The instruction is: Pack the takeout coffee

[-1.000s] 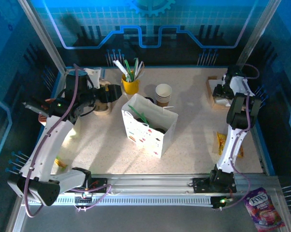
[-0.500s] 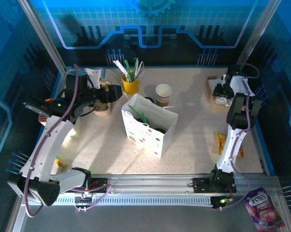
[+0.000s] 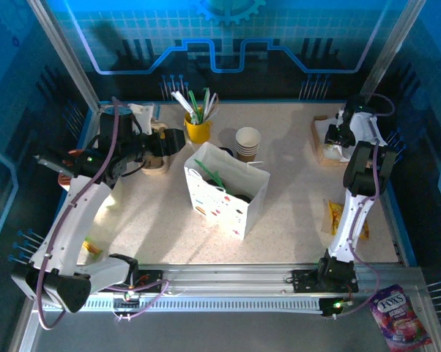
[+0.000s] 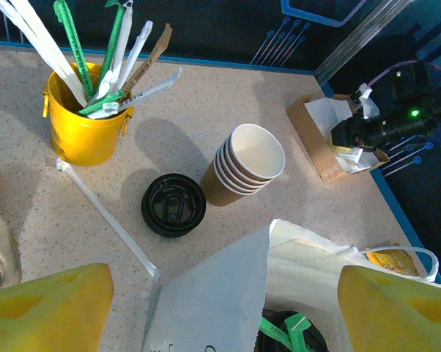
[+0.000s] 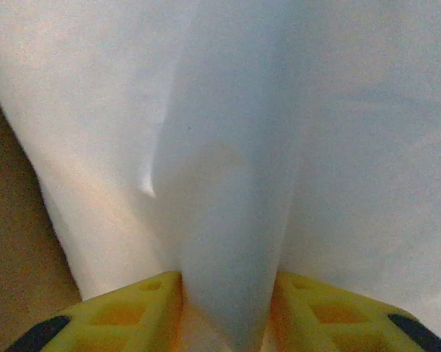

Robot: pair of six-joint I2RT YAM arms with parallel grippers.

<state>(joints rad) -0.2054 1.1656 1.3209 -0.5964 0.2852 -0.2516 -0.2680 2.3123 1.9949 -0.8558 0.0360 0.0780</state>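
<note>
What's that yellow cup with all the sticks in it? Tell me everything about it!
The yellow cup is a small shiny bucket, like painted metal, with a little lug on each side near its rim. It stands upright on the speckled table, toward the back. It is stuffed with long wrapped sticks, white, green and brown, fanning out above the rim. A white straw lies on the table by its base; whether they touch is unclear. Nothing grips it.

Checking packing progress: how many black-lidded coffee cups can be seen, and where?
1. A loose black lid lies on the table beside the stack of lidless cups; the lidded cup sits inside the white paper bag, partly hidden.
</note>
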